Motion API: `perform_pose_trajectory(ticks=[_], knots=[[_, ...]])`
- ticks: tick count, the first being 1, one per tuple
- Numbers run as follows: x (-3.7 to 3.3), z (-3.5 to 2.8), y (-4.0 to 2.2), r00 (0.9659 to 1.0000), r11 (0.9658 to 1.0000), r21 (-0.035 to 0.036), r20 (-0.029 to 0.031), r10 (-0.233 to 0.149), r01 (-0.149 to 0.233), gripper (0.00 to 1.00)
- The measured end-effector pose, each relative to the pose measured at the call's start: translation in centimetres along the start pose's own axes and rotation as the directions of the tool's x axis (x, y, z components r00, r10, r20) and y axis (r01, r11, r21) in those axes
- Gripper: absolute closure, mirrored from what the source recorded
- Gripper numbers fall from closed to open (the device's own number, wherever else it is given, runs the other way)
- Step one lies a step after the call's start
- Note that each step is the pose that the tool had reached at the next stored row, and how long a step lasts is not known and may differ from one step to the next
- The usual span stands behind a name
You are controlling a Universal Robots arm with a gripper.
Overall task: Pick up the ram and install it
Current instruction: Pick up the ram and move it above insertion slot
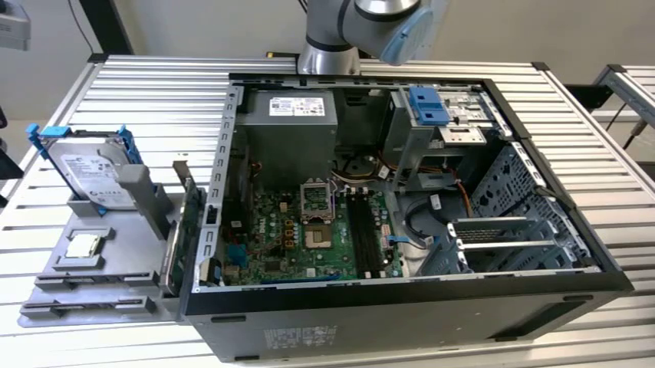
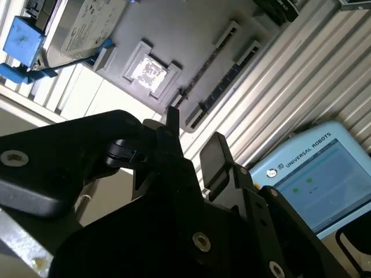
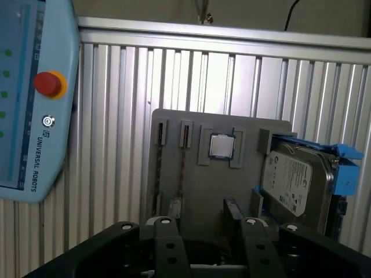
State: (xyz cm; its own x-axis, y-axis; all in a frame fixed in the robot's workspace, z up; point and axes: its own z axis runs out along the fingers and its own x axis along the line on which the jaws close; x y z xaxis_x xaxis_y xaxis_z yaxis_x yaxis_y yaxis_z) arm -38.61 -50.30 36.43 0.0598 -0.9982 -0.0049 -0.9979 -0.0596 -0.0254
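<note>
The ram (image 2: pixel 223 87) stands on edge in a long slot of the grey fixture (image 3: pixel 197 185). The fixture lies on the ribbed table (image 1: pixel 133 84) to the exterior view's left of the open computer case (image 1: pixel 409 295), and the slot is beside a processor chip (image 3: pixel 221 146) and a hard drive (image 3: pixel 290 179). In both wrist views the gripper (image 3: pixel 203 211) hangs above this fixture, apart from the ram, with its fingers spread and nothing between them.

arm (image 1: pixel 330 38): I rise at the worktop's far edge, blue-capped joint (image 1: pixel 409 27) bent above | jaws: mine stand apart, gripping nothing | fingers (image 3: pixel 167 243) (image 2: pixel 215 155): black, in both wrist views
</note>
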Motion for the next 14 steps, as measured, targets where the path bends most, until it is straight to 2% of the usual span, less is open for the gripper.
perform_pose_trajectory(ticks=[5,9,14], knots=[[0.56,0.19,0.03,0.9996,0.9996,0.0000,-0.0007,0.029,-0.029,0.00],[1.19,0.89,0.08,0.9993,0.9993,0.0005,-0.0007,0.038,-0.038,0.00],[1.52,1.78,0.13,0.9989,0.9989,0.0003,-0.0012,0.047,-0.047,0.00]])
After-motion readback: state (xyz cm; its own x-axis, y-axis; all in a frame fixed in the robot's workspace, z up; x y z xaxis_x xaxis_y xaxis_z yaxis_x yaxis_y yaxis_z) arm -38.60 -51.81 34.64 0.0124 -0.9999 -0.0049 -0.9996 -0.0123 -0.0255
